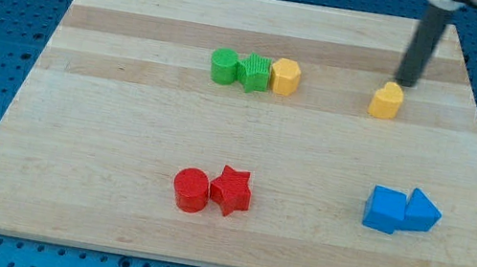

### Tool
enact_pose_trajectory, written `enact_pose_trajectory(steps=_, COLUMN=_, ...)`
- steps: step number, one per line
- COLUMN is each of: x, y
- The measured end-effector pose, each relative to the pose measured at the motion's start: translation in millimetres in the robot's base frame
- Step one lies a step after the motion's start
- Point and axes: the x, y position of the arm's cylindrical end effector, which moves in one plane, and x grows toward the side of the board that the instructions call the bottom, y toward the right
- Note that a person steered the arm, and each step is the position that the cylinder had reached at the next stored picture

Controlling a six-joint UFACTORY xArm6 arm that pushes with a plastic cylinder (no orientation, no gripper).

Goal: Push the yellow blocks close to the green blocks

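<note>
Nearest us, at the view's bottom of the wooden board, sit a red cylinder touching a red star, and well to the view's right two blue blocks, also touching. None of these belong to the task.

Farther back, two green blocks stand in a row with a yellow block pressed against them on the right, so that one looks already placed.

The second yellow block stands apart, to the view's right in the same row. It is small, chunky and heart-shaped. We judge it light, rigid and apt to slide or spin on smooth wood, so we would push its right face squarely, through its centre.

Our tip rests just behind its upper right side. We have no pincer: only a bare rod, holding nothing.
</note>
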Motion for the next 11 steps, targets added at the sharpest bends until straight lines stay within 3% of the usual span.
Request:
enact_pose_trajectory(steps=1, x=17.0, y=31.5)
enact_pose_trajectory(steps=3, x=51.2, y=-86.3)
enact_pose_trajectory(steps=4, x=54.9, y=-116.1)
enact_pose_trajectory(steps=6, x=59.4, y=-95.6)
enact_pose_trajectory(steps=8, x=94.4, y=-190.5)
enact_pose_trajectory(steps=10, x=100.4, y=-199.3)
enact_pose_trajectory(steps=11, x=123.2, y=-228.5)
